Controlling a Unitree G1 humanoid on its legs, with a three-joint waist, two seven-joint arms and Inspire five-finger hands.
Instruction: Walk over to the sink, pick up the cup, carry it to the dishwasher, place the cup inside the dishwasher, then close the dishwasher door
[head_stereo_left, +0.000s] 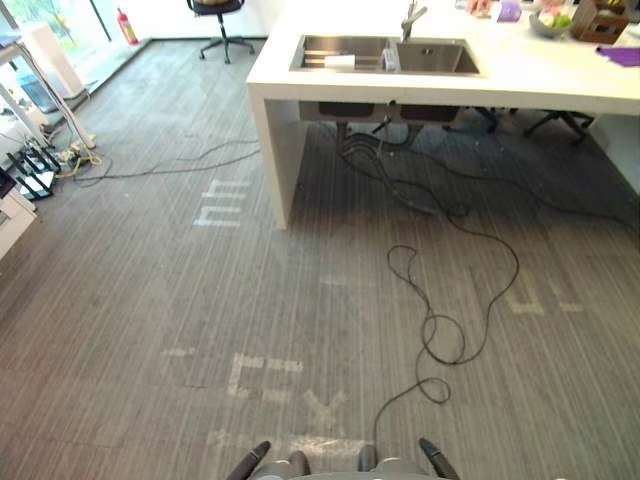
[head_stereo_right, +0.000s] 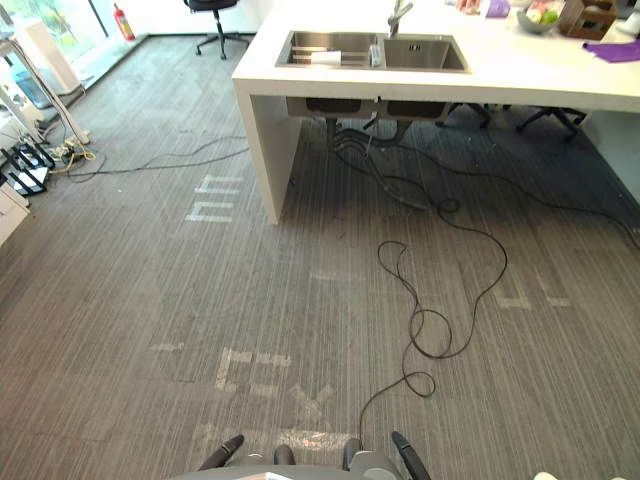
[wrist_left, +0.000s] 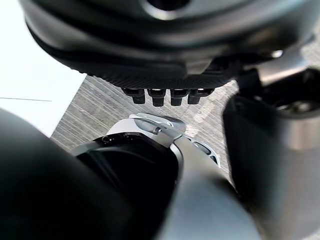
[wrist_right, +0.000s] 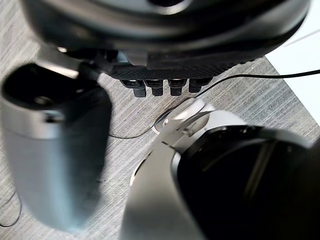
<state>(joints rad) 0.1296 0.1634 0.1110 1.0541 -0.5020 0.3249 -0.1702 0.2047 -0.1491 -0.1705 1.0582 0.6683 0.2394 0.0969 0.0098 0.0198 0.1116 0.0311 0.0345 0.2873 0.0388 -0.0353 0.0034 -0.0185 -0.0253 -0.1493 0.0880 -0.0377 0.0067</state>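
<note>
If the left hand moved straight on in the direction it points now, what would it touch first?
Probably the grey carpet floor: the left hand hangs pointing down at it, holding nothing. Depth is unclear.

One white bench (head_stereo_left: 560, 85) holds one steel sink (head_stereo_left: 440, 55) with two basins and one tap (head_stereo_left: 412, 18). At the bench's far end are one bowl (head_stereo_left: 548, 25), one brown box (head_stereo_left: 598, 22) and two purple things (head_stereo_left: 510, 10) (head_stereo_left: 625, 55). One red fire extinguisher (head_stereo_left: 127, 27) stands on the floor. Three office chairs show: one whole chair (head_stereo_left: 220, 20) and two chair bases (head_stereo_left: 562, 120) (head_stereo_left: 490, 118).
</note>
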